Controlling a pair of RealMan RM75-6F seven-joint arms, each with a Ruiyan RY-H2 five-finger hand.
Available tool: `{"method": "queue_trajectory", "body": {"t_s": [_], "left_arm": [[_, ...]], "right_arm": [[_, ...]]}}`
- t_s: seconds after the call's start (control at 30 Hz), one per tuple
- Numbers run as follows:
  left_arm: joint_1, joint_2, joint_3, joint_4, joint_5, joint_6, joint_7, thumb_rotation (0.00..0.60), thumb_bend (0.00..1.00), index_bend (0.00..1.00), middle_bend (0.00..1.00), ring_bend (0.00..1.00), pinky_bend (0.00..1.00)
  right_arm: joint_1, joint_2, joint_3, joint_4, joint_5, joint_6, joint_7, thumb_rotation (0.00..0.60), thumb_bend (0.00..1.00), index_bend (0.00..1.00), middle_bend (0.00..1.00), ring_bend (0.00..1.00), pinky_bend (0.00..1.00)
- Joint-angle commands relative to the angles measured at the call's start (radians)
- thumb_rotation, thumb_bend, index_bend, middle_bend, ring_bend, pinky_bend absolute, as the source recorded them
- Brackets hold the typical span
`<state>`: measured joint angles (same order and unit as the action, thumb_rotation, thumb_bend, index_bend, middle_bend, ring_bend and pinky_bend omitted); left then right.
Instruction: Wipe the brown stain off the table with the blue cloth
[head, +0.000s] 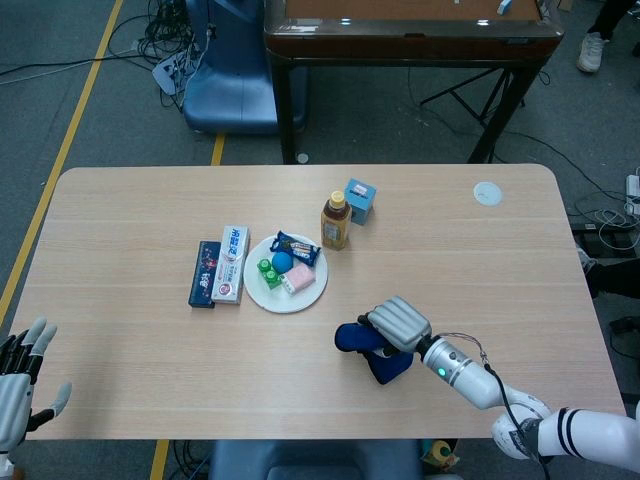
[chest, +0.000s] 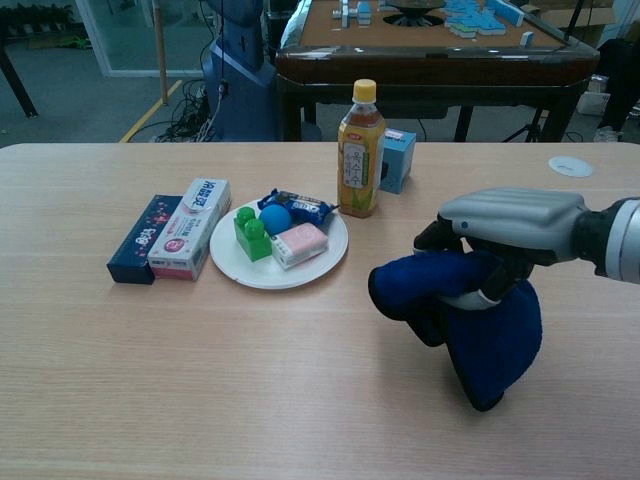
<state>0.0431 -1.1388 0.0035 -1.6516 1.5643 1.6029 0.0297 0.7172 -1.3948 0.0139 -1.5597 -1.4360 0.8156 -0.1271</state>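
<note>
- The right hand (head: 398, 324) has its fingers clamped on the blue cloth (chest: 470, 315), hiding part of it.
- The cloth is held above the bench (head: 130, 340), at 4 o'clock from the white plate (head: 262, 295).
- The left hand (head: 22, 385), fingers apart, is cut off at the corner.
- The floor (head: 90, 60) is grey.

Plate (chest: 240, 268) between boxes (chest: 170, 238) at left and bottle (chest: 360, 150) at right.

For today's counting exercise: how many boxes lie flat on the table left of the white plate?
2. The dark blue box lies furthest left; the white toothpaste box lies right beside it, nearer the white plate. Nothing appears hidden there.
</note>
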Motion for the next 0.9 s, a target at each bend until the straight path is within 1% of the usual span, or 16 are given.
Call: {"method": "queue_trajectory", "body": {"t_s": [0.03, 0.07, 0.1, 0.2, 0.33, 0.43, 0.63, 0.77, 0.9], "left_arm": [[-0.001, 0.0, -0.001, -0.001, -0.001, -0.001, 0.001, 0.6, 0.32, 0.05, 0.0, 0.0, 0.0], [-0.001, 0.0, -0.001, -0.001, -0.001, -0.002, 0.002, 0.6, 0.32, 0.05, 0.0, 0.0, 0.0], [-0.002, -0.001, -0.001, -0.001, 0.0, -0.003, 0.002, 0.6, 0.32, 0.05, 0.0, 0.0, 0.0], [-0.005, -0.002, -0.001, -0.002, -0.002, -0.008, 0.006, 0.6, 0.32, 0.05, 0.0, 0.0, 0.0], [-0.007, -0.001, -0.004, -0.003, -0.004, -0.009, 0.007, 0.6, 0.32, 0.05, 0.0, 0.0, 0.0], [-0.01, 0.0, -0.007, -0.004, -0.005, -0.012, 0.008, 0.6, 0.32, 0.05, 0.0, 0.0, 0.0], [-0.022, -0.002, -0.012, 0.0, -0.01, -0.025, 0.007, 0.6, 0.32, 0.05, 0.0, 0.0, 0.0], [-0.034, -0.009, -0.016, 0.005, -0.008, -0.039, 0.008, 0.6, 0.32, 0.05, 0.0, 0.0, 0.0], [-0.044, -0.015, -0.021, 0.013, -0.006, -0.047, 0.005, 0.6, 0.32, 0.05, 0.0, 0.0, 0.0]], "right_arm": [[-0.009, 0.008, -0.011, -0.008, -0.016, 0.017, -0.006, 0.6, 0.25, 0.16, 0.22, 0.28, 0.41], [-0.014, 0.01, -0.011, -0.011, -0.021, 0.029, -0.006, 0.6, 0.16, 0.06, 0.13, 0.21, 0.34], [-0.018, 0.012, -0.012, -0.014, -0.025, 0.04, -0.006, 0.6, 0.09, 0.01, 0.07, 0.14, 0.28], [-0.036, 0.025, -0.01, -0.026, -0.041, 0.084, 0.0, 0.6, 0.0, 0.0, 0.0, 0.06, 0.19], [-0.059, 0.057, -0.008, -0.045, -0.048, 0.131, 0.002, 0.6, 0.0, 0.0, 0.0, 0.05, 0.18], [-0.093, 0.093, -0.003, -0.07, -0.027, 0.179, -0.024, 0.6, 0.0, 0.0, 0.01, 0.05, 0.18], [-0.183, 0.176, -0.012, -0.145, 0.035, 0.278, -0.077, 0.6, 0.11, 0.0, 0.09, 0.05, 0.18], [-0.256, 0.234, -0.034, -0.186, 0.054, 0.358, -0.102, 0.6, 0.13, 0.0, 0.11, 0.05, 0.18], [-0.325, 0.267, -0.048, -0.197, 0.05, 0.452, -0.148, 0.6, 0.13, 0.0, 0.12, 0.05, 0.18]]}}
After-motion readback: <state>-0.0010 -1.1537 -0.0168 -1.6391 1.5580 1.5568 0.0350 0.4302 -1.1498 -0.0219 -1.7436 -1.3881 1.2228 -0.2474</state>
